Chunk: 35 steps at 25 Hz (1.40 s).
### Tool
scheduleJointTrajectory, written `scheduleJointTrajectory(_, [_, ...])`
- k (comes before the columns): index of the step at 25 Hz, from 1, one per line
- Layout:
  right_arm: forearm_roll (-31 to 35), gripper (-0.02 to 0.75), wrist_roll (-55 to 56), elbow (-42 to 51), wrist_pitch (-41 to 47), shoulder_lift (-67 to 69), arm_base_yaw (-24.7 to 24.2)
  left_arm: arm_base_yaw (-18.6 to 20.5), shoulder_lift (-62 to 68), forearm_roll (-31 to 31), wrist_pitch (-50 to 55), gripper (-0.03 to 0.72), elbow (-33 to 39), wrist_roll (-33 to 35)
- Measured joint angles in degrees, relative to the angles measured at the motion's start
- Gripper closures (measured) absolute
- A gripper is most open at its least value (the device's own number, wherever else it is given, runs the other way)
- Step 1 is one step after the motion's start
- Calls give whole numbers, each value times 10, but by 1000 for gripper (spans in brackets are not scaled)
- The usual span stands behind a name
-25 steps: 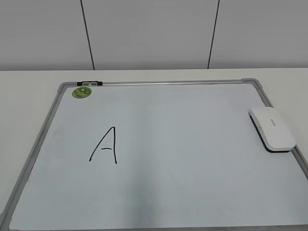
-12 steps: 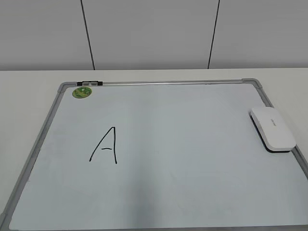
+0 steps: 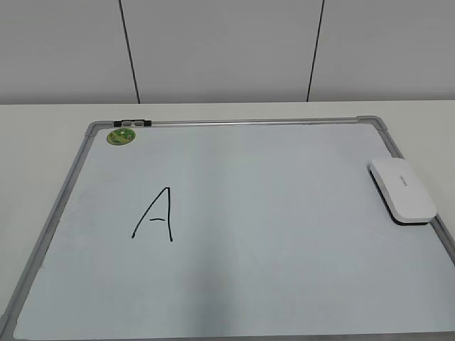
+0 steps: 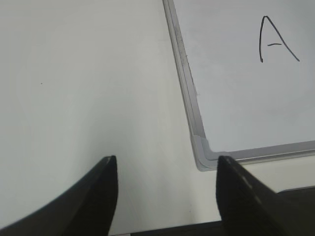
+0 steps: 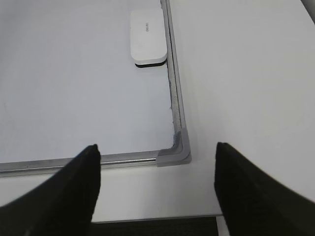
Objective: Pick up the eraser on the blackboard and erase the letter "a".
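Your right gripper [image 5: 156,184] is hanging with its jaws wide apart and holding nothing, just off the near right corner of the board [image 5: 173,152], so it is looking straight up the frame toward the eraser [image 5: 147,37]. That eraser is lying flat, felt side down, on the board's right edge, touching or nearly touching the frame; that looks like why the right arm is the one lining up for it. The only letter you are seeing is an angular capital A [image 3: 155,214] on the left half, well apart from the eraser; no small round "a" is showing, so I judge this to be your target. Your left gripper [image 4: 165,189] is waiting, jaws also spread and empty, off the near left corner. No container is in view.
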Motion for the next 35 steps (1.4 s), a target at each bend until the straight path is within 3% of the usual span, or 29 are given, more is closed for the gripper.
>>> scheduleJointTrajectory(10, [0, 202, 0, 0, -1, -9, -6, 8, -14, 0, -1, 227, 0, 0])
scheduleJointTrajectory(19, [6, 202, -1, 0, -4, -23, -41, 147, -97, 3, -1, 228, 0, 1])
scheduleJointTrajectory(22, [6, 202, -1, 0, -3, -23, -41, 170, -97, 3, -2, 234, 0, 1])
scheduleJointTrajectory(27, [6, 202, -1, 0, -4, -23, -41, 171, -97, 3, -2, 237, 0, 1])
scheduleJointTrajectory(35, [6, 202, -1, 0, -4, -23, -41, 130, -97, 3, -2, 248, 0, 1])
